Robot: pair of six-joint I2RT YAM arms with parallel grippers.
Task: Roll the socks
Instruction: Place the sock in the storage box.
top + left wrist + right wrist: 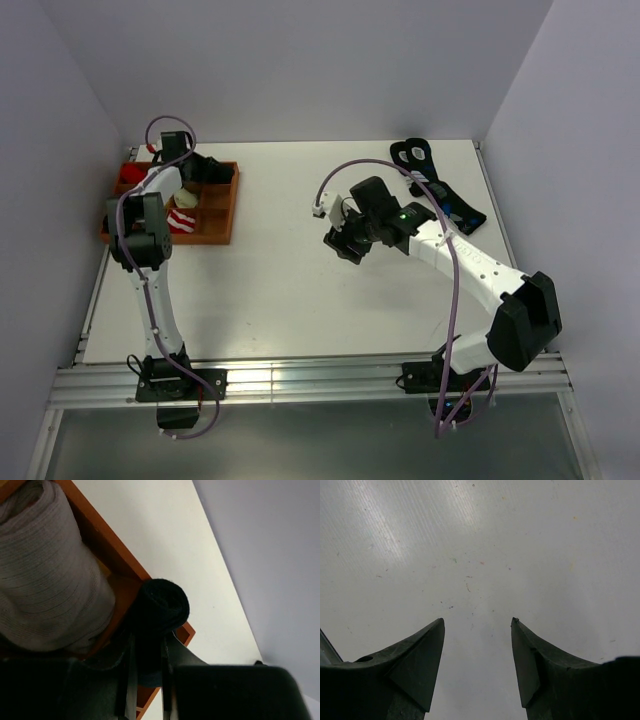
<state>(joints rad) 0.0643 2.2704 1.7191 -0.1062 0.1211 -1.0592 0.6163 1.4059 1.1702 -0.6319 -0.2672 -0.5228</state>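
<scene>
My left gripper (pixel 208 167) is shut on the plain black sock (pixel 162 607). The sock is a tight roll, held at the far right corner of the brown tray (pixel 233 205). In the left wrist view the roll sits between my left gripper's (pixel 148 641) jaws, just over the tray's orange rim (pixel 115 555). The red-and-white striped sock (pixel 183 216) lies bundled in a near compartment of the tray. My right gripper (pixel 341 245) is open and empty over the bare white table (pixel 480 555), and in the right wrist view (pixel 477 622) nothing is between its jaws.
A grey sock bundle (pixel 45 575) fills the tray compartment beside the black roll. A red item (pixel 128 177) lies at the tray's far left. Dark socks with blue marks (pixel 445 195) lie at the table's far right. Walls close in the back and both sides.
</scene>
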